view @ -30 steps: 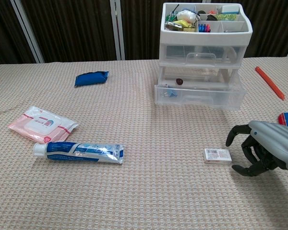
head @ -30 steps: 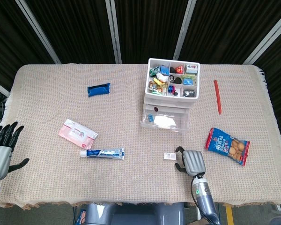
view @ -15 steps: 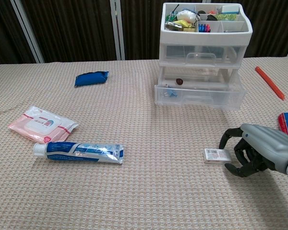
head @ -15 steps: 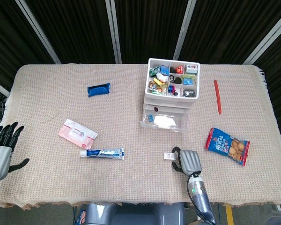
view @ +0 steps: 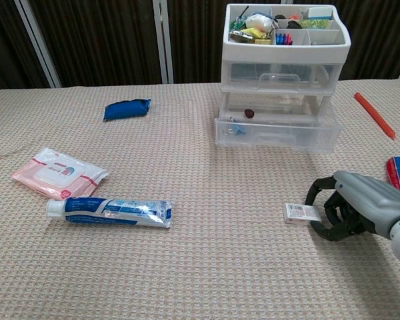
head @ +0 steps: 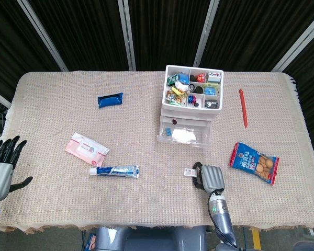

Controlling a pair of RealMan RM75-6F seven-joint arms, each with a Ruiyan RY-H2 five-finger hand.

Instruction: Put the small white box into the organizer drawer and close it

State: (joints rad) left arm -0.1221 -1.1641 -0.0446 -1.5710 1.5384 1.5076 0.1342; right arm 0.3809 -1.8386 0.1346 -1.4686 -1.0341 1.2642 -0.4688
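The small white box [head: 188,172] [view: 297,212] lies on the woven cloth near the table's front, right of centre. My right hand [head: 210,178] [view: 352,211] sits at the box's right end, fingers curled over and under it, pinching that end. The white organizer [head: 192,86] [view: 287,63] stands behind it at the back; its bottom drawer [head: 184,135] [view: 277,132] is pulled out, with small items inside. My left hand [head: 1,166] hangs off the table's left edge with fingers spread, holding nothing.
A toothpaste tube [head: 115,171] [view: 110,211] and a pink wipes pack [head: 87,149] [view: 59,173] lie front left. A blue packet [head: 110,99] [view: 127,109] is at the back left. A red pen [head: 243,107] [view: 375,115] and a snack bag [head: 254,162] lie right.
My right hand slid left to the box and its fingers closed around the box's right end. The left hand stayed still.
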